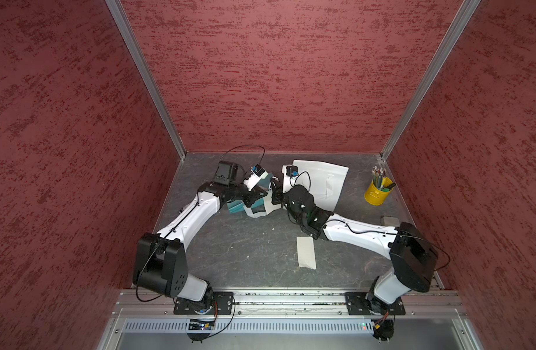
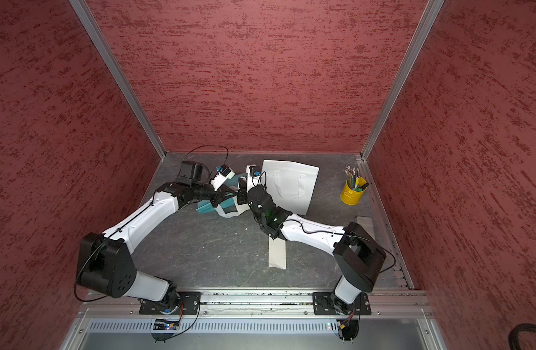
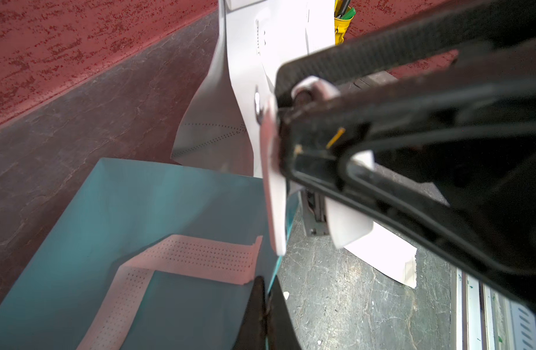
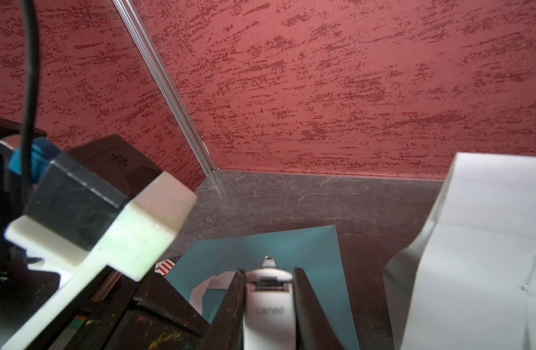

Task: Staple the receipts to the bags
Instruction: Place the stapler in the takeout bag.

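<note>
While right hand (image 4: 268,272) grips one stapler (image 4: 268,306), left hand (image 1: 255,198) pinches teal bag (image 3: 139,212); one white bag (image 1: 324,178), one receipt (image 1: 306,253).

We are seeing a teal bag (image 3: 139,212) looking matt and smooth, its white strap handle (image 3: 200,257) showing perforated fabric, a white stapler (image 4: 268,312) shining as glossy plastic, a yellow pot (image 1: 376,194) gleaming like painted metal, walls (image 1: 260,75) looking rough, tabletop (image 1: 245,242) appearing stone-veined.

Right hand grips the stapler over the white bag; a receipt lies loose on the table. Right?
Wrong bag: the right wrist view shows the stapler over the teal bag, not the white bag. Right hand grips it; receipt loose on the table.
</note>
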Tool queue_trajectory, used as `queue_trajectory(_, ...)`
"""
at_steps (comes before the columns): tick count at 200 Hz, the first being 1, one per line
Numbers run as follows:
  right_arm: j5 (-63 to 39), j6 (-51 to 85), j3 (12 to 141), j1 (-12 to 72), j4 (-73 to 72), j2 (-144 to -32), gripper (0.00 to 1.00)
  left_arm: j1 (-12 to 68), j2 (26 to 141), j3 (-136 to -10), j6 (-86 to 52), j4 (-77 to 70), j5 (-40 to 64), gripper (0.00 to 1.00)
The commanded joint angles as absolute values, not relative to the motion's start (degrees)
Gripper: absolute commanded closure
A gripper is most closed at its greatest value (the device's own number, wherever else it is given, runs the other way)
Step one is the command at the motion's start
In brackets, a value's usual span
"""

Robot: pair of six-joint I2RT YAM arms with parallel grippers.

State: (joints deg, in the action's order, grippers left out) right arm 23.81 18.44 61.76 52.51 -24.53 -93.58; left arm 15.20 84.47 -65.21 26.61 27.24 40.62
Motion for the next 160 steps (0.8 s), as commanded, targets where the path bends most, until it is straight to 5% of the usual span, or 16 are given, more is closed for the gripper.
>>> queue_trajectory(1,26.2,17.5,63.9,53.9,-23.1,-94.3,1.00,14.5,85.5,-67.4,25.3,27.4,41.1,1.00)
queue_trajectory(160,31.0,14.3,65.0,54.4,-21.8,-95.8,1.00,13.6,84.5,-67.7,22.1,25.1,45.2,1.00)
